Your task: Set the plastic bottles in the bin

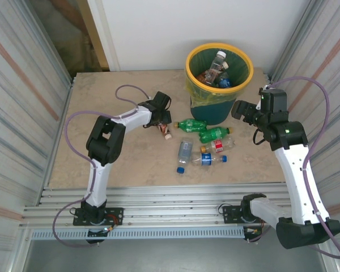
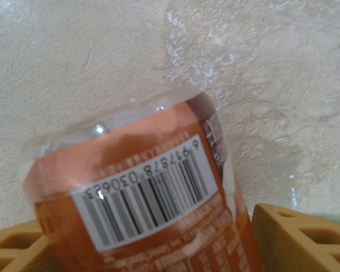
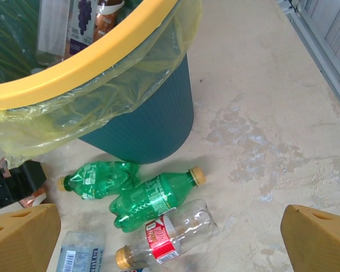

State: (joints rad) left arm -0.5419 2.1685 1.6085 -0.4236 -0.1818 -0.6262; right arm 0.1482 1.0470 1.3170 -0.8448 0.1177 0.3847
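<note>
Orange-labelled bottle [image 2: 141, 198] lies between fingers [image 2: 297, 232] of the left hand [image 2: 158, 243].

Beige mottled counter [image 1: 118, 169]; teal bin [image 1: 212, 110] standing at far edge; two green bottles [image 1: 191, 124] lying just before it; three clear bottles [image 1: 184, 152] nearer; orange-labelled bottle [image 1: 165, 131] left of them

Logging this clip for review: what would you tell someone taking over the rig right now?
Left gripper: jaws around the orange bottle lying on the table; firm grip unclear.
Right gripper: jaws open, empty, beside the bin.
Done: several bottles are in the bin.
Left: the orange bottle, plus two green bottles and three clear bottles loose on the table near the bin.
</note>
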